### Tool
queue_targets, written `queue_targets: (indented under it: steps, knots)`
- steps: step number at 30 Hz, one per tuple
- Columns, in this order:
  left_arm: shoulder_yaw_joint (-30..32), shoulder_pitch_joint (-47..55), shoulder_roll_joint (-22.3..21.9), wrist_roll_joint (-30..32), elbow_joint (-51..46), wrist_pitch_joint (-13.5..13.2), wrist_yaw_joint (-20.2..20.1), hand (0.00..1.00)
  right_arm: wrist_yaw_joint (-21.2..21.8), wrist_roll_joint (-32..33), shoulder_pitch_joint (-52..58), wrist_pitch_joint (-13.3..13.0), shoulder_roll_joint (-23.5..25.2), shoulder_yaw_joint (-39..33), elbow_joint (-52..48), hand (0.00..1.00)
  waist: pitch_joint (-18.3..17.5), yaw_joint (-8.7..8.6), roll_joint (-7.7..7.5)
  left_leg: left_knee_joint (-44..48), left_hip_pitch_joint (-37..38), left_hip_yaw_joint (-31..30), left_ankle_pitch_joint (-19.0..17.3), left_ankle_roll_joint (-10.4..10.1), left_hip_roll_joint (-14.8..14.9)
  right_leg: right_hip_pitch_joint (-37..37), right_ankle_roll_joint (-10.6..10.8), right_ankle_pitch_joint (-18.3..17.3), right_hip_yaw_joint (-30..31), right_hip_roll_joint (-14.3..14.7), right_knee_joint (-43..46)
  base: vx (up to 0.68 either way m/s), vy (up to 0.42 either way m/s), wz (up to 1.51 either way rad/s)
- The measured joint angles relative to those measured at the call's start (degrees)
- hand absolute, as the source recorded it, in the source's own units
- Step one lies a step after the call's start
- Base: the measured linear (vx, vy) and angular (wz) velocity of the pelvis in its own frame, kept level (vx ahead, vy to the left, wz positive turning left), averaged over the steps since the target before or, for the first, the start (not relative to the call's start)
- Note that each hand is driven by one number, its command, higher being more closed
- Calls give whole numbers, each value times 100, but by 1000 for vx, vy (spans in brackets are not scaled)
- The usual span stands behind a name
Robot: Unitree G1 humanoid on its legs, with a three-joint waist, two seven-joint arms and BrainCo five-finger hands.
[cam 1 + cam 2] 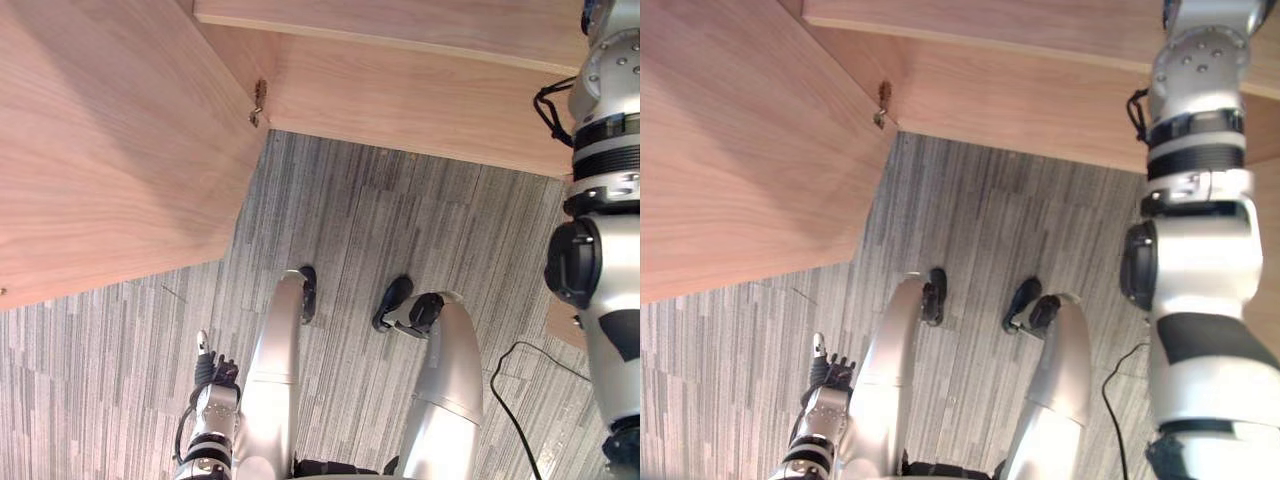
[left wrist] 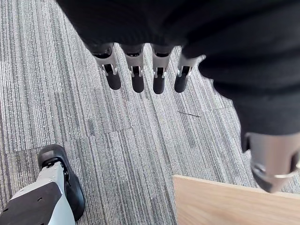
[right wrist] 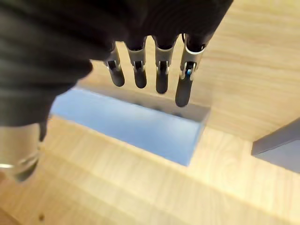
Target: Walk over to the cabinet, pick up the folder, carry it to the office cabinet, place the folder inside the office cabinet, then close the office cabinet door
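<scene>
**Beside the wooden cabinet (image 1: 420,100), the right robot hand (image 3: 161,70) hangs open over a blue folder (image 3: 140,122)**

At the right of the head views, the right arm (image 1: 1195,250) rises steeply past the cabinet's front and runs out of the top of the frame. In its own wrist view, the right robot hand has straight, slightly spread fingers with nothing in their grasp. The thumb stands well apart to one side.

The left robot hand (image 1: 205,372) hangs low at the robot's side. Its fingers are straight and relaxed above the floor, and it holds nothing.

The floor is grey carpet (image 1: 380,220) with fine stripes. The cabinet is pale wood. A broad wooden panel (image 1: 110,150) juts out from it on the robot's left, with a small metal fitting (image 1: 258,103) at the corner where the two meet.

The folder is a flat, light blue box shape lying on a pale wooden surface (image 3: 140,187). It sits just past the dark fingertips of the right robot hand. Whether the tips touch it cannot be told. A grey-blue slab (image 3: 281,145) lies near the folder on the same wood, apart from it.
</scene>
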Motion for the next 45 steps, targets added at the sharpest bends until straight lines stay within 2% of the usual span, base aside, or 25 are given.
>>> queue_targets:
  steps: [5,10,12,19,23,28,32,34,39,42,45]
  knots:
    - [144,7,34,3,-59,-12,-19,0,486,-1098,-114,831,-235,925,372,0,-2,8,3,-228,41,-47,106,-45,89,101,-145,148,-145,107,-286,31,15,-5]
    - [228,8,62,16,-83,-8,-126,0,795,-1623,-113,1330,-237,1623,770,0,-5,-1,7,-858,412,-58,362,-96,97,459,-130,333,-252,204,-868,46,29,2]
    - [242,7,100,19,-146,-7,-149,0,903,-1824,-113,1515,-235,1651,944,0,-7,25,11,-1215,597,-54,506,-99,135,661,-242,523,-335,287,-1244,54,50,-4]
    - [246,-21,140,27,-229,-8,-217,0,913,-1932,215,1549,-7,1595,1195,0,-34,-7,23,-2736,1634,41,1088,-108,178,1663,-232,1099,-518,538,-2719,65,47,-3]
    - [282,-23,179,50,-237,-9,-265,0,913,-1930,623,1552,251,1566,1390,0,-185,-25,43,-3854,2341,38,1566,-157,99,2268,-219,1385,-665,603,-3568,66,-3,14]
    - [470,0,188,184,-316,-14,-430,0,968,-1934,956,1554,524,1554,1566,0,-293,-7,41,-5251,3238,41,2162,-234,134,3029,-207,1792,-845,832,-4650,105,-13,4]
    - [474,7,191,219,-303,-14,-475,0,1027,-1979,1041,1562,660,1459,1691,0,-395,1,33,-6095,3653,92,2554,-265,155,3277,-191,2023,-874,964,-5191,81,-5,-2]
    - [477,5,212,232,-188,-14,-529,0,1087,-2287,1208,1632,713,1042,1773,0,-531,5,30,-6687,3837,87,2887,-305,164,3315,-192,2106,-960,1003,-5414,60,-37,11]
    - [545,0,210,275,32,-12,-621,0,1154,-2780,1428,1764,800,641,2098,0,-627,27,35,-7041,4062,25,3060,-333,197,3472,-193,2126,-1073,1049,-5548,53,-71,9]
    - [597,-3,252,282,76,-21,-668,0,1210,-2956,1441,1778,891,614,2144,0,-662,60,36,-7094,4106,67,3083,-338,256,3583,-204,2281,-1057,1166,-5815,21,-56,-10]
    - [606,-15,257,284,88,-23,-695,0,1326,-3601,1537,1831,918,609,2199,0,-733,90,42,-7249,4105,108,3185,-349,287,3585,-216,2409,-1052,1234,-6030,13,-52,-9]
